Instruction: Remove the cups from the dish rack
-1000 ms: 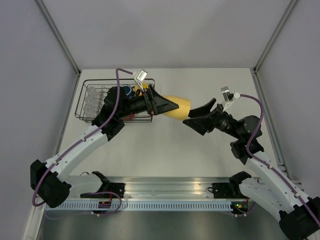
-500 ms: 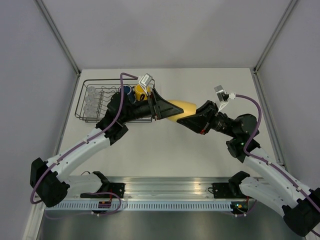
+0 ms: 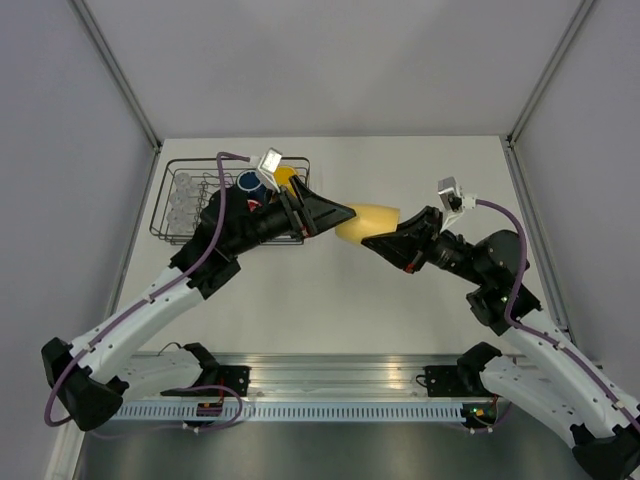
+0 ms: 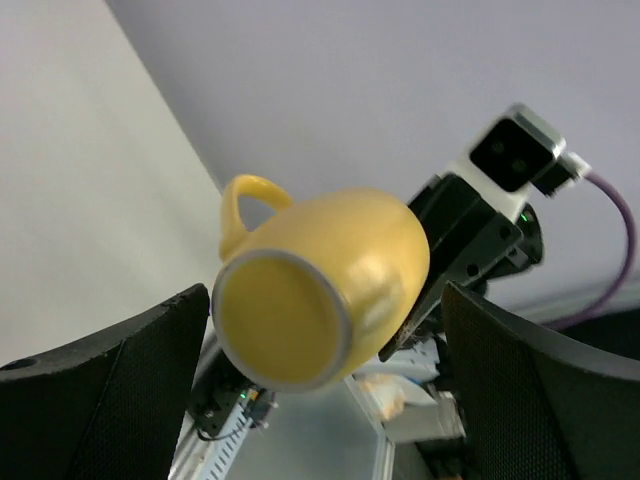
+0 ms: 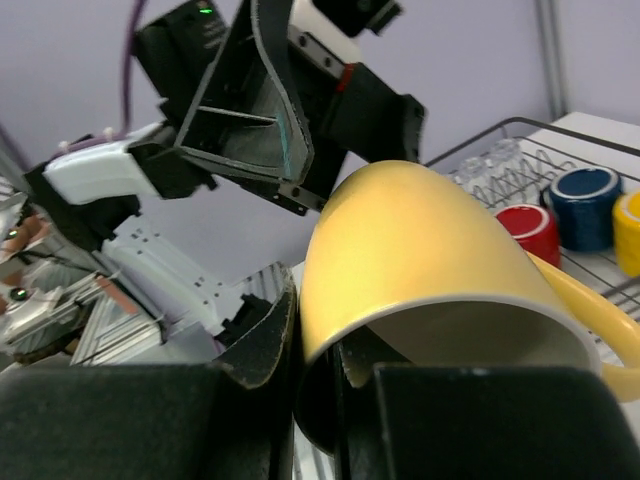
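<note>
White table (image 3: pixel 400 300) | right pincer (image 3: pixel 378 243) grips cream mug (image 3: pixel 368 219) rim | left pincer (image 3: pixel 340 213) gaping

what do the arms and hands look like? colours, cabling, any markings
The left arm and right arm match: white link shells, black joints, and a purple cable looping up to a small white-grey camera block at each wrist. The left hand and right hand are black and wedge-shaped.

Colours seen
Pale yellow mug (image 3: pixel 368 220); red mug (image 5: pixel 527 232), dark blue mug (image 5: pixel 586 203), bright yellow mug (image 5: pixel 629 230); black wire dish rack (image 3: pixel 160 210).
</note>
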